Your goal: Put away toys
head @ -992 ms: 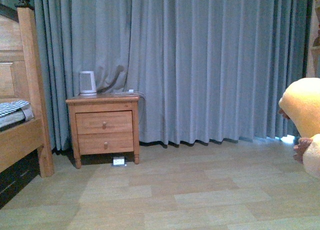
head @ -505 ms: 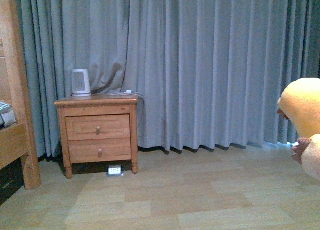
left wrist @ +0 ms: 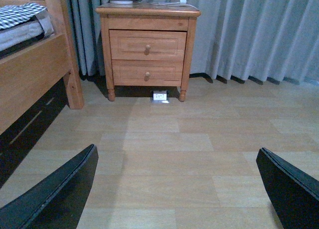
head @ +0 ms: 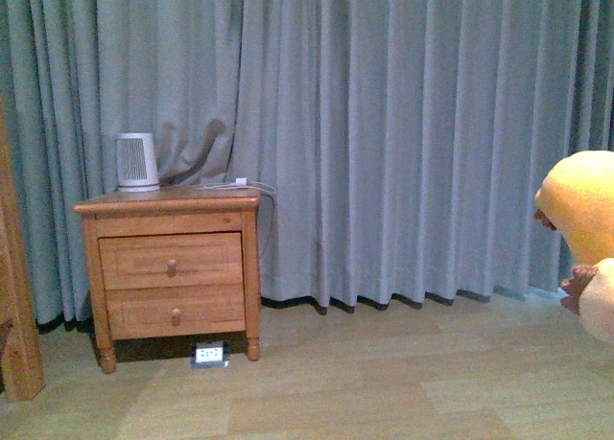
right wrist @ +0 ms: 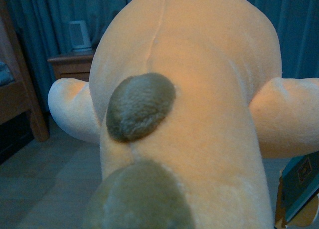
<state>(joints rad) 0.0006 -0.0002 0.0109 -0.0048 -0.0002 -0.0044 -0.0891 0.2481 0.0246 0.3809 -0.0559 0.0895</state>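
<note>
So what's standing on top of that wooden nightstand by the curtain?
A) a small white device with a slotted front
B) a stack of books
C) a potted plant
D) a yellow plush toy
A: a small white device with a slotted front stands on top of the nightstand, with a white cable lying beside it.

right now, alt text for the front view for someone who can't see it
An orange-yellow plush toy juts in at the right edge. At left a wooden nightstand with two drawers stands on the wood floor before grey-blue curtains, a small white appliance on top.
</note>
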